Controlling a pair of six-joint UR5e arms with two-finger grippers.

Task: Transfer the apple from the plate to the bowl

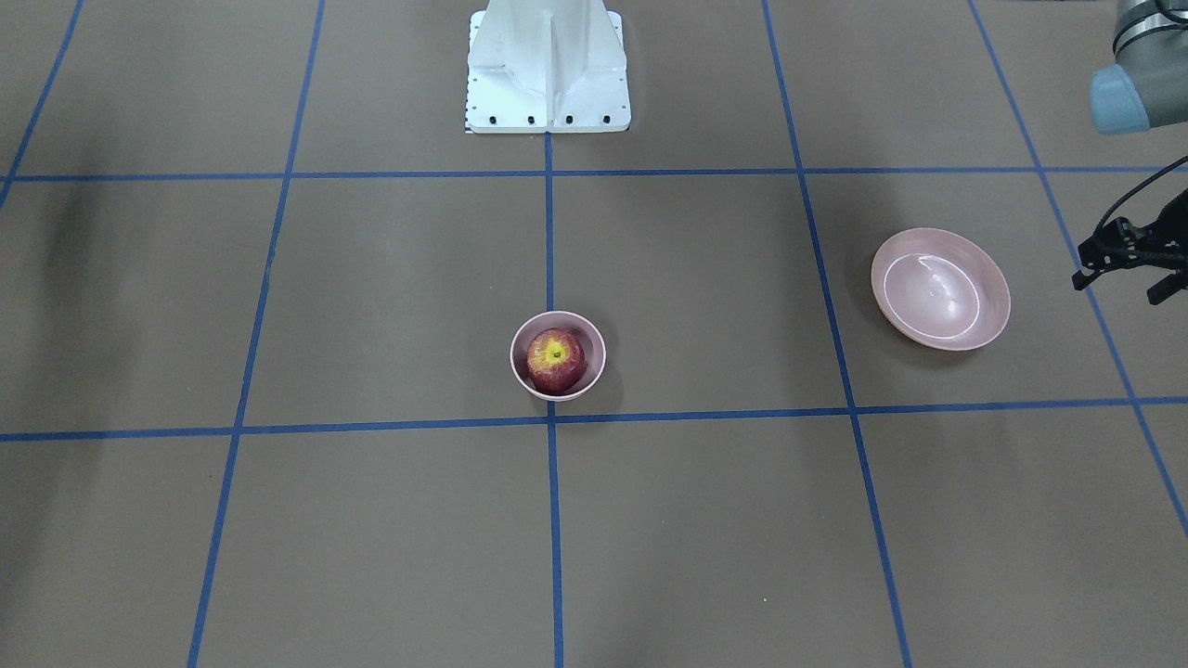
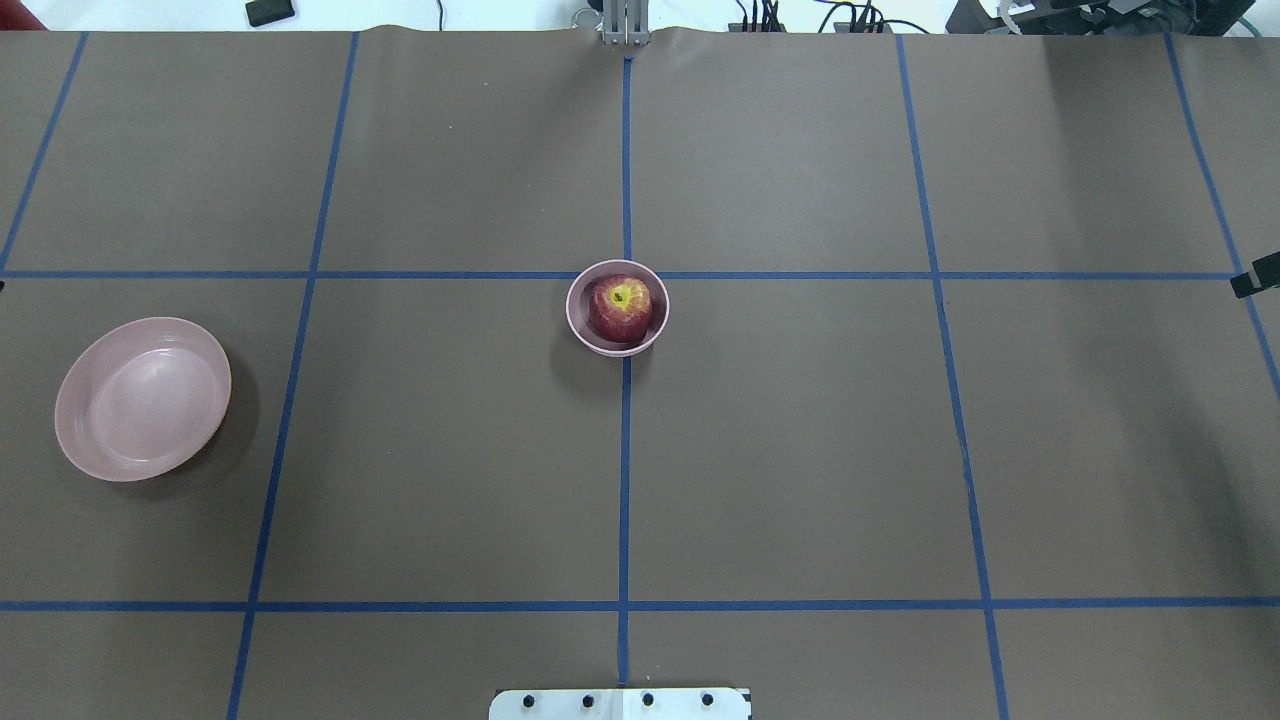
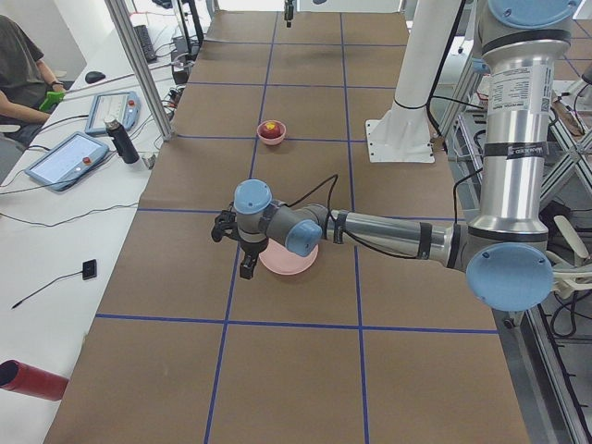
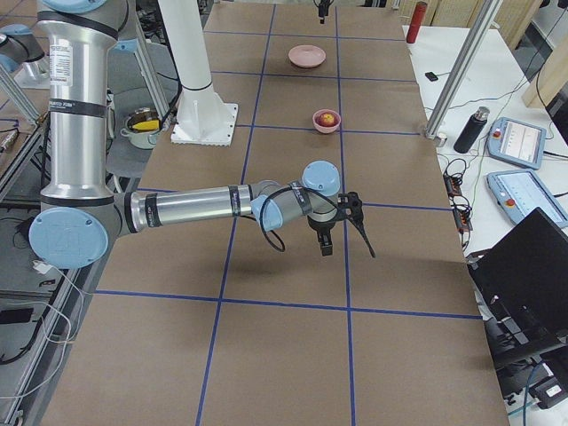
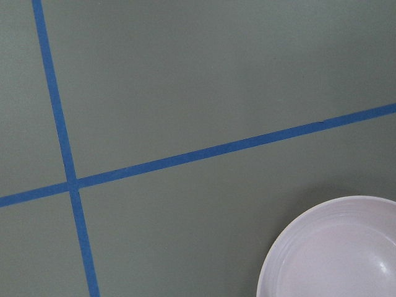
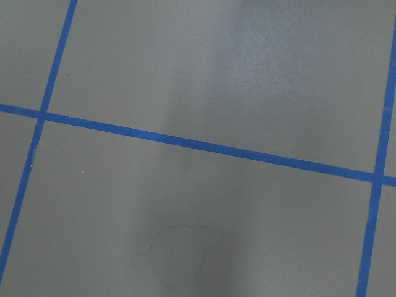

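Observation:
The dark red apple (image 1: 555, 360) (image 2: 619, 307) sits stem-up inside the small deep pink bowl (image 1: 595, 372) (image 2: 660, 322) at the table's centre. The wide pink plate (image 1: 940, 289) (image 2: 142, 398) lies empty on my left side; its rim shows in the left wrist view (image 5: 334, 253). My left gripper (image 1: 1121, 288) (image 3: 231, 252) hovers beside the plate's outer edge, its fingers apart and empty. My right gripper (image 4: 321, 234) hangs over bare table on my right. Only a black tip (image 2: 1255, 283) shows in the overhead view, so I cannot tell its state.
The white robot base (image 1: 548, 70) stands at the robot's edge of the table. Blue tape lines grid the brown table. Tablets and a bottle (image 3: 121, 141) lie on the white side table, where a seated person (image 3: 20, 69) is.

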